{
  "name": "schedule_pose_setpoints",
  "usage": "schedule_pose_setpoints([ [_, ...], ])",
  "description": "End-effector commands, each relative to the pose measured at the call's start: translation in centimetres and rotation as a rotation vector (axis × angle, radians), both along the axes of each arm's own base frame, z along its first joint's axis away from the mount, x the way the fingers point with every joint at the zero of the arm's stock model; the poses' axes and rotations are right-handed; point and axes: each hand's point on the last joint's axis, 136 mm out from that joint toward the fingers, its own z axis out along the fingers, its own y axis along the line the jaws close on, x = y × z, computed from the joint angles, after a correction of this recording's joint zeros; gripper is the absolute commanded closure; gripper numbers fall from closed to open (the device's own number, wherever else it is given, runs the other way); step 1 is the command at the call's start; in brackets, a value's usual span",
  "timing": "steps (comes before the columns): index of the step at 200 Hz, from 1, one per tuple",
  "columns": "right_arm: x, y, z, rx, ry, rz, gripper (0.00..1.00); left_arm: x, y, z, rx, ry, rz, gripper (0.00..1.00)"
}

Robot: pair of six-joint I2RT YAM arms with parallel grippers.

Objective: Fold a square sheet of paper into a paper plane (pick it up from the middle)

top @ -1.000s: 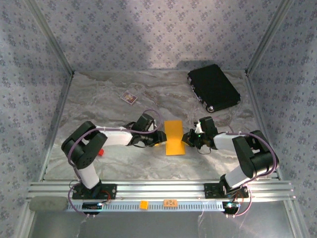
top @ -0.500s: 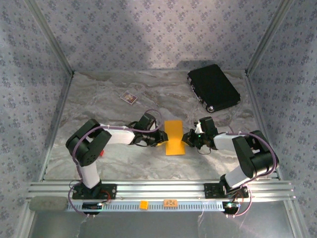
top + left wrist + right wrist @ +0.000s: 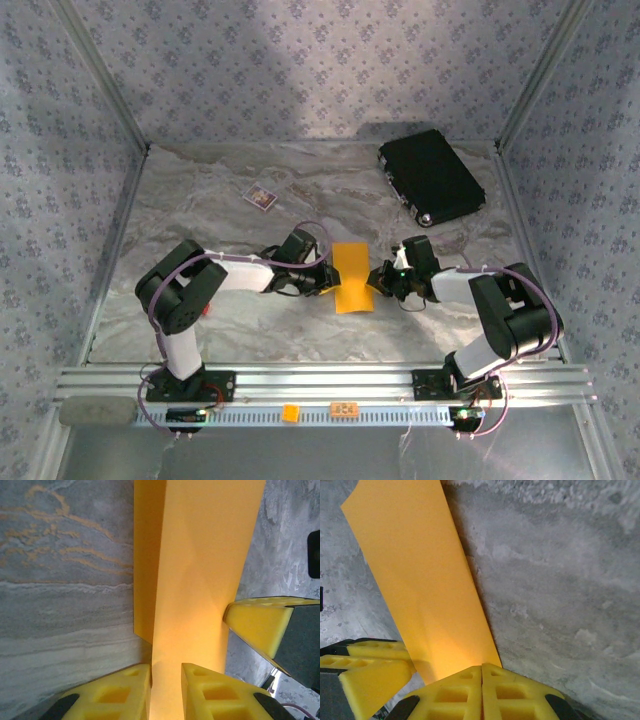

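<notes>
The square sheet of paper [image 3: 352, 277], orange-yellow and folded into a narrow upright strip, lies mid-table between both grippers. My left gripper [image 3: 325, 280] is at its left edge. In the left wrist view a raised fold of the paper [image 3: 200, 555] runs between my left gripper's [image 3: 166, 672] yellow fingers, which stand a narrow gap apart. My right gripper [image 3: 378, 279] is at the paper's right edge. In the right wrist view the right gripper [image 3: 482, 669] has its fingers pressed together where the paper [image 3: 420, 580] ends.
A black case [image 3: 431, 177] lies at the back right. A small card [image 3: 260, 196] sits at the back left, and a small red block [image 3: 205, 307] is by the left arm. A tiny orange tag [image 3: 290, 411] is on the front rail. Patterned walls enclose the table.
The left gripper's jaws have narrowed around the paper's left side and its arm has shifted slightly right. The right gripper has stayed put.
</notes>
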Motion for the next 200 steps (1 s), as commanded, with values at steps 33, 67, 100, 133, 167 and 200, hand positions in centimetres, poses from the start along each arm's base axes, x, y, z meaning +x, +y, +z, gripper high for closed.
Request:
schedule_pose_setpoints([
  [33,-1.9,-0.8,-2.0,-0.048,0.091,-0.016,0.91,0.3,-0.3,1.3,-0.024,-0.039,0.005,0.79],
  [67,-1.9,-0.8,-1.9,-0.047,0.087,-0.016,0.90,0.3,-0.3,1.4,-0.025,-0.044,0.007,0.82],
  [100,-1.8,-0.7,-1.8,-0.044,0.085,-0.015,0.90,0.2,-0.3,1.6,-0.028,-0.046,0.006,0.86],
  [133,-1.8,-0.6,-1.5,-0.044,0.077,-0.013,0.89,0.4,-0.1,1.9,-0.027,-0.053,0.013,0.90],
  [167,-1.7,-0.4,-1.1,-0.036,0.060,-0.006,0.86,0.2,0.1,2.0,-0.026,-0.057,0.016,0.94],
  [200,-1.2,0.4,0.1,-0.008,0.015,0.019,0.81,0.2,0.3,2.3,-0.024,-0.062,0.023,0.97],
])
